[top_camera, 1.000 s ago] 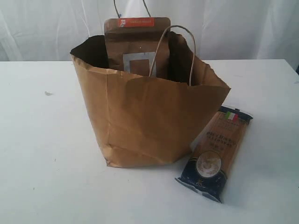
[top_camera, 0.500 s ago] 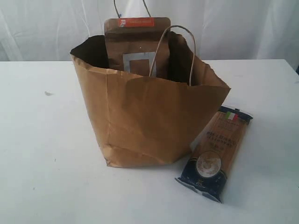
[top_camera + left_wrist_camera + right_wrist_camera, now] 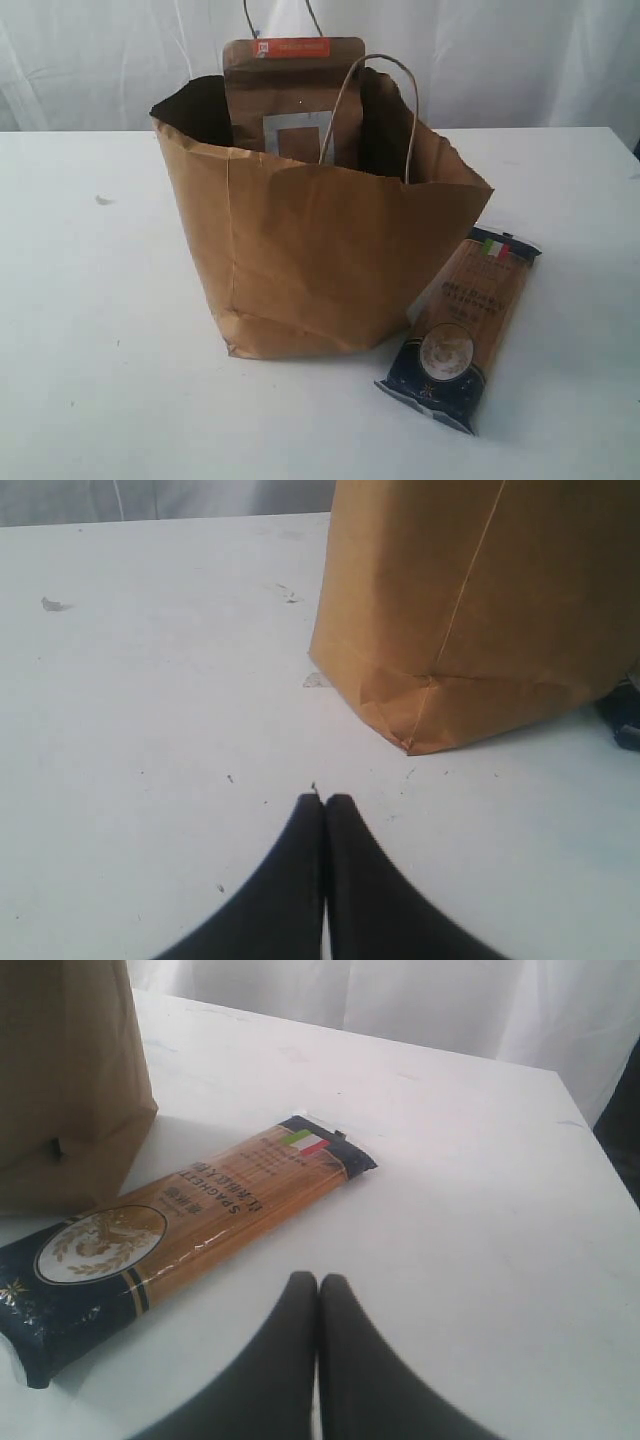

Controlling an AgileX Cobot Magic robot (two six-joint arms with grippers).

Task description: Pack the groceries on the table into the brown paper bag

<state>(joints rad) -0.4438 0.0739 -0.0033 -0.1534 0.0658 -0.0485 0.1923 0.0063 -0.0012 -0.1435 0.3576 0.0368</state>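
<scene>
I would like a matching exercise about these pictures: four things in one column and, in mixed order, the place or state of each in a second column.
1. spaghetti pack
2. brown kraft pouch
3. brown paper bag
4. left gripper

A. shut, holding nothing
B. stands open on the table
C. lies beside the bag
D. stands inside the bag, top sticking out

Pairs: 1-C, 2-D, 3-B, 4-A

Spaghetti pack (image 3: 190, 1225) bore "SPAGHETTI" in dark capitals along its orange face, a small Italian flag near one end, a round wheat emblem on its dark end, brown kraft pouch (image 3: 292, 100) carried an orange strip, white lettering too small to read
</scene>
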